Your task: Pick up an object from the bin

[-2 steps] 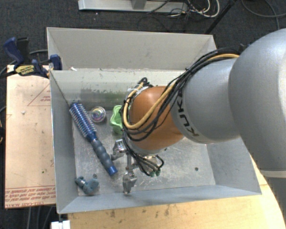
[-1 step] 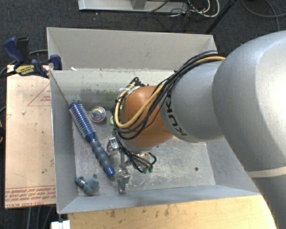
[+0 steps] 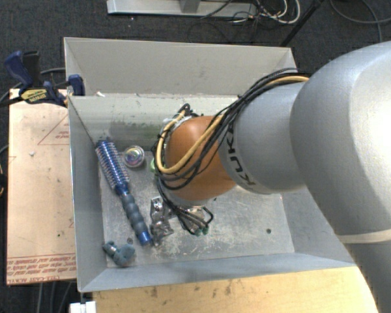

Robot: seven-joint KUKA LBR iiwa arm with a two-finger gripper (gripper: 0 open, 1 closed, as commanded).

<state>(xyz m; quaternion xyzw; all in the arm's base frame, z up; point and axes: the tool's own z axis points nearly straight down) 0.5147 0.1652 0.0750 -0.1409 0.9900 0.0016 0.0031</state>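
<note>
Grey metal bin (image 3: 247, 230), mostly bare floor, and the gripper (image 3: 159, 223) sits low near the front, just beside the handle end of the blue round hairbrush (image 3: 124, 191) lying along the left side. Wide or narrow, I cannot tell. Best to centre squarely across that slim handle before closing.

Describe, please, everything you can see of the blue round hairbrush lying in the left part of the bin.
The blue round plastic-looking hairbrush lies flat on the floor of the grey metal bin. It slants from a cylindrical bristled head at upper left to a ribbed handle at lower right, and looks whole. A small round silvery thing lies apart beside the head. The pincer stands close by the handle's end; contact cannot be told.
</note>
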